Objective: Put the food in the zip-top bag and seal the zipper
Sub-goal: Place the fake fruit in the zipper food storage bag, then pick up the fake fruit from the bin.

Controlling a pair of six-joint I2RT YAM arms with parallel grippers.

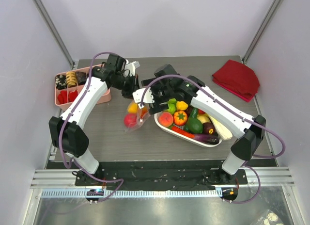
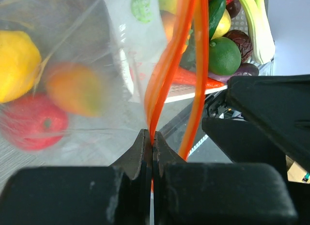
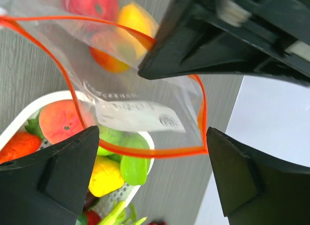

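Note:
The clear zip-top bag (image 1: pixel 136 117) hangs above the table between both arms, mouth up and pulled open. Inside lie three pieces of food: a yellow one (image 2: pixel 17 65), a red one (image 2: pixel 34 125) and an orange one (image 2: pixel 72 89). My left gripper (image 2: pixel 152 137) is shut on one side of the red-orange zipper (image 2: pixel 167 65). In the top view it (image 1: pixel 131 85) holds the bag's upper edge. My right gripper (image 3: pixel 152 159) stands wide open just over the bag's mouth, the zipper's near strip (image 3: pixel 140 152) running between its fingers, which stand apart from it.
A white mesh basket (image 1: pixel 162 124) to the right of the bag holds several more toy fruits and vegetables and a leek. A pink compartment tray (image 1: pixel 59 103) sits at the back left. A red cloth (image 1: pixel 237 77) lies at the back right.

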